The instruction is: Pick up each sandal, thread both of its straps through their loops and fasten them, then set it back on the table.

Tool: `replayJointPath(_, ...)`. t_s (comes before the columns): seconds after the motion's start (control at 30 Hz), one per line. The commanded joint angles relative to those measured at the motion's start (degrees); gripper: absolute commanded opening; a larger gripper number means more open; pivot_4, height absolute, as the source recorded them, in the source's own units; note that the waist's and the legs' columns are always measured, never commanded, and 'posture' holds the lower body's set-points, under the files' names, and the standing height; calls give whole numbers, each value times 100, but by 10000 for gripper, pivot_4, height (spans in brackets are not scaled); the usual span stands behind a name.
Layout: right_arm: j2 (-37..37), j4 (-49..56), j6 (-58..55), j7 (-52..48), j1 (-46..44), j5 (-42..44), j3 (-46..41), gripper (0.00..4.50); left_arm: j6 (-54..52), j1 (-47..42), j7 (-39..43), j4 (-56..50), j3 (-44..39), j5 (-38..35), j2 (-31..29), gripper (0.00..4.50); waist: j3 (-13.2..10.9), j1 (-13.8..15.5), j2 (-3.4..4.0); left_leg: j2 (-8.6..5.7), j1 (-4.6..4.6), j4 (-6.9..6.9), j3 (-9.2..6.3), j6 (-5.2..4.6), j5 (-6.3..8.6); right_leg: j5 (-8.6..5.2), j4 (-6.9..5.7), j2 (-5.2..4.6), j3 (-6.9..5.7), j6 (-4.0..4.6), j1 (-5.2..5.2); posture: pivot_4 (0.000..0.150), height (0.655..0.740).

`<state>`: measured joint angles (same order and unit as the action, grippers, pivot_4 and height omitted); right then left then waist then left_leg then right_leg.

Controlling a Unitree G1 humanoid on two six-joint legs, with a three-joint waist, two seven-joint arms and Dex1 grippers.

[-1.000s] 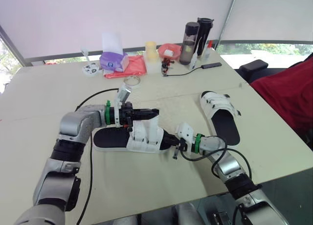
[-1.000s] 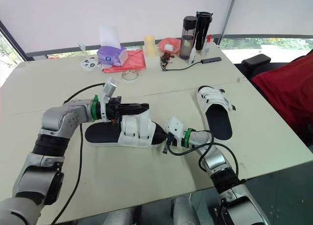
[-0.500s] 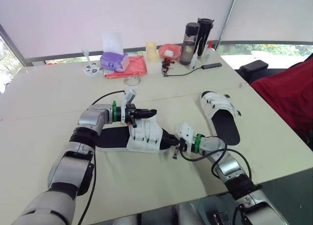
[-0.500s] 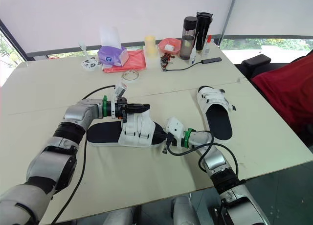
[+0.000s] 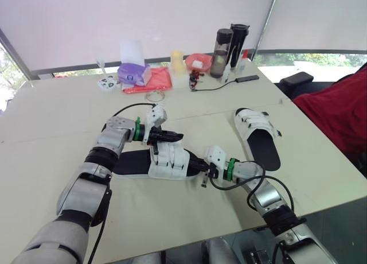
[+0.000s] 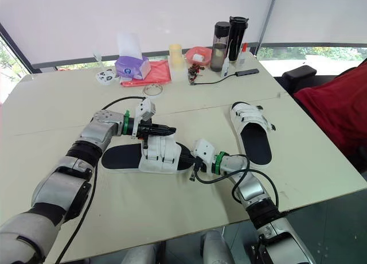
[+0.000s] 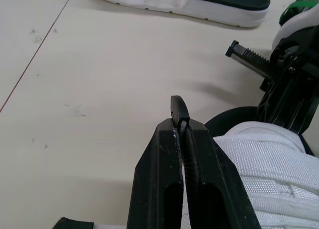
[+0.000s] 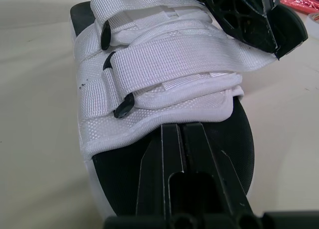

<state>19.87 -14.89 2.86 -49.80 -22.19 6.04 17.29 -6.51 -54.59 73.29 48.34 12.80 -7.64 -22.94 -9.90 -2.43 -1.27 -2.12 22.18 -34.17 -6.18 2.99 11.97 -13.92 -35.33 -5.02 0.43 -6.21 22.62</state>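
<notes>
Slippage is the likely trouble. Right gripper (image 8: 182, 127) sits closed at the toe of the near sandal (image 5: 169, 163), flat on the table (image 5: 57, 132) (nothing visibly pinched); left gripper (image 7: 181, 124), closed too, holds the end of one of its straps (image 8: 164, 59). A push there could skid it. Second sandal (image 5: 258, 135) lies beyond, well apart.

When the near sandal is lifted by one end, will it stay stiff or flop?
The near sandal has a thick flat sole, so it probably holds its shape and seems light for its size. Its white woven straps look soft and would likely bend under a push.
</notes>
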Motion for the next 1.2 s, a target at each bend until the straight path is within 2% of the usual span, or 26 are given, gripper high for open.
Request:
replayJointPath(0.03, 30, -376, -291, -37, 209, -299, 220, 0, 42, 10, -210, 315, 113, 434, -128, 6710, 6, -3, 4, 0, -1, 0, 0, 0, 0, 0, 0, 0, 0, 0, 0, 1500, 7400)
replayJointPath(0.07, 27, -379, -291, -40, 206, -304, 216, 0, 65, 1, -216, 341, 122, 473, -131, 9854, 9, -4, 7, 0, -1, 0, 0, 0, 0, 0, 0, 0, 0, -1, 0, 1500, 7400)
replayJointPath(0.3, 23, -405, -286, -41, 174, -326, 204, 0, 306, -130, -578, 481, 130, 882, -170, 44572, 12, -12, 8, 0, 0, 3, -1, -2, 1, 7, 0, 2, -1, -25, 2, 1500, 7400)
replayJointPath(0.37, 24, -395, -292, -36, 185, -326, 203, 0, 13, -209, -587, 303, -266, 521, -153, 44572, 12, -13, 8, 0, 0, 4, -1, -2, 1, 7, -1, 2, -1, -26, 2, 1500, 7400)
replayJointPath(0.53, 21, -253, -267, 23, 232, -248, 96, 0, -1992, -95, -589, -1042, -1613, -1080, -237, 44572, 7, -16, 3, 1, 14, 4, -6, -2, 1, 7, -7, 3, -6, -28, 15, 1500, 7400)
replayJointPath(0.7, 34, 624, -548, 258, 464, 109, -316, 0, -3748, 1035, -1089, -3093, -2357, -2100, -581, 44572, 3, -10, 20, 2, 14, 10, -10, -2, 1, 6, -12, 0, -6, -30, 16, 1500, 7400)
replayJointPath(0.8, 175, 1415, -862, 369, 758, 280, -530, 0, -4308, 1889, -1272, -4161, -2505, -2421, -885, 44572, -7, 19, 22, 0, 29, 12, -20, -1, 2, 9, -11, -4, -4, -24, 30, 1500, 7400)
replayJointPath(0.87, 268, 1899, -1047, 459, 947, 394, -692, 5175, -4520, 2463, -1295, -4748, -2563, -2576, -1142, 45000, -24, 55, 19, -2, 38, 12, -23, 0, 3, 9, -10, -11, -4, -23, 39, 1500, 7400)
replayJointPath(0.93, 410, 2277, -1230, 434, 1113, 495, -783, 13139, -4703, 2902, -1334, -5125, -2608, -2707, -1359, 45000, -35, 100, 18, -3, 51, 11, -23, 3, 4, 5, -9, -15, -1, -14, 50, 1500, 7400)
replayJointPath(1.13, 771, 3081, -1660, 611, 1438, 634, -1207, 44753, -5338, 3768, -1375, -5798, -2735, -3332, -1710, 45000, -57, 178, 23, 0, 59, 6, -18, 3, 4, -4, -1, -22, 1, 10, 57, 1500, 7400)
replayJointPath(1.2, 865, 3293, -1849, 661, 1514, 717, -1354, 44753, -5482, 3938, -1422, -5934, -2729, -3515, -1712, 45000, -57, 176, 22, 1, 67, 6, -17, 3, 4, -2, 1, -30, 1, 12, 63, 1500, 7400)
